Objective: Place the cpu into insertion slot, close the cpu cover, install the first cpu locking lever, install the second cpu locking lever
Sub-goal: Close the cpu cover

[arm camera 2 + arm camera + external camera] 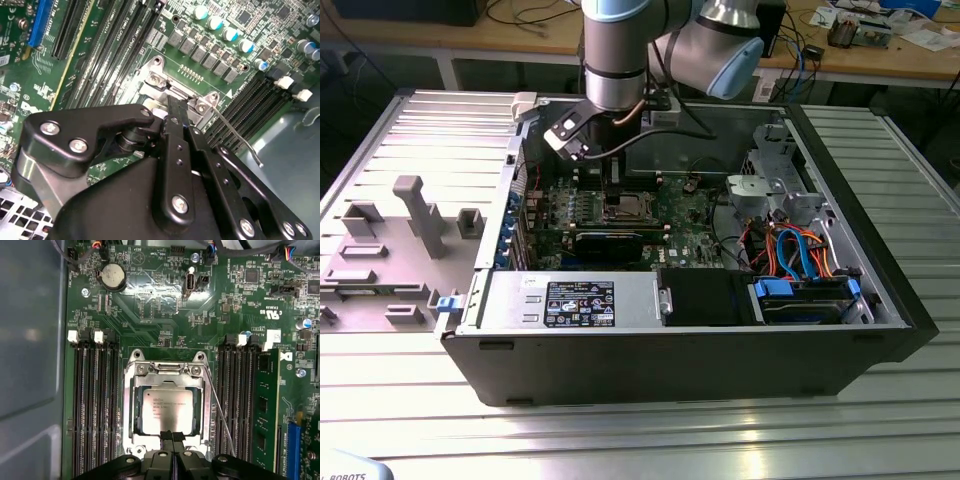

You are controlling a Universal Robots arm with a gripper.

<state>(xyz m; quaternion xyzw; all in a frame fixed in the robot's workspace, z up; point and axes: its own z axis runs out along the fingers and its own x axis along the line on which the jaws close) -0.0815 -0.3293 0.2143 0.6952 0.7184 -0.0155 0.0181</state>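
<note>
The cpu, a silvery square chip, lies flat in the insertion slot on the green board. The cpu cover, a thin metal frame, lies down around the chip. My gripper is shut, its black fingertips pressed together at the cover's edge opposite the hinge, with nothing seen between them. One thin wire locking lever angles away from the socket's side, unlatched, and it also appears in the second wrist view as the lever. In the exterior view my gripper reaches down over the socket.
Black memory slots flank the socket, with a green memory module on one side. A coin battery sits beyond. The open case holds a power supply and blue-cabled drive cage. A grey fixture plate lies at the exterior view's left.
</note>
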